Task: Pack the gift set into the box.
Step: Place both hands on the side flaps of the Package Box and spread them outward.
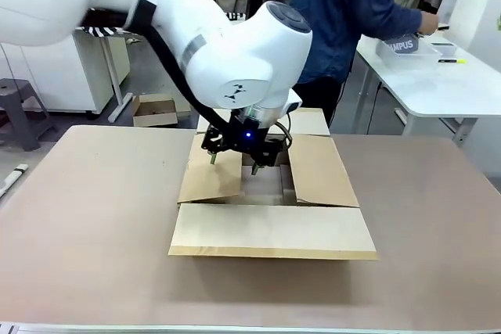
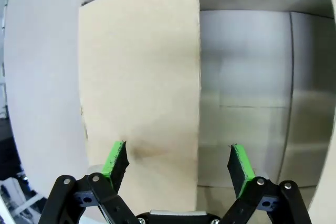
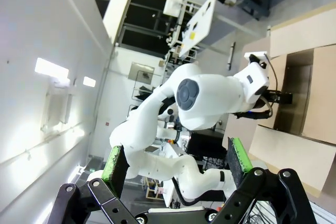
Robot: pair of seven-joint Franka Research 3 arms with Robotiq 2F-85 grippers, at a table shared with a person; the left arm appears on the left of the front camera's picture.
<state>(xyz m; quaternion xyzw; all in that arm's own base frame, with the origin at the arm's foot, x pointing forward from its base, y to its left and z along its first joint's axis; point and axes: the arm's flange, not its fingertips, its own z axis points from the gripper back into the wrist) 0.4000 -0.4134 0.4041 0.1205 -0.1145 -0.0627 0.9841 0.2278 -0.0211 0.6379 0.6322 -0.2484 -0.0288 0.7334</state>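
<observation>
The box [image 1: 270,231] stands at the table's middle with its four flaps spread open. My left gripper [image 1: 233,163] hangs open over the opening, one finger above the left flap and the other above the inside. In the left wrist view the left gripper [image 2: 177,161] is open with nothing between its green pads, straddling the edge of a flap [image 2: 142,77] beside the box's bare inside [image 2: 252,77]. My right gripper [image 3: 176,163] is open and empty, raised far off and looking at the left arm [image 3: 210,95] and the box [image 3: 315,108]. The gift set is out of view.
A person in a blue top [image 1: 344,21] stands beyond the far edge, reaching toward a white side table [image 1: 438,87] at the right. A small carton [image 1: 154,109] and a grey stool [image 1: 19,107] sit on the floor at the left. Brown tabletop [image 1: 78,217] surrounds the box.
</observation>
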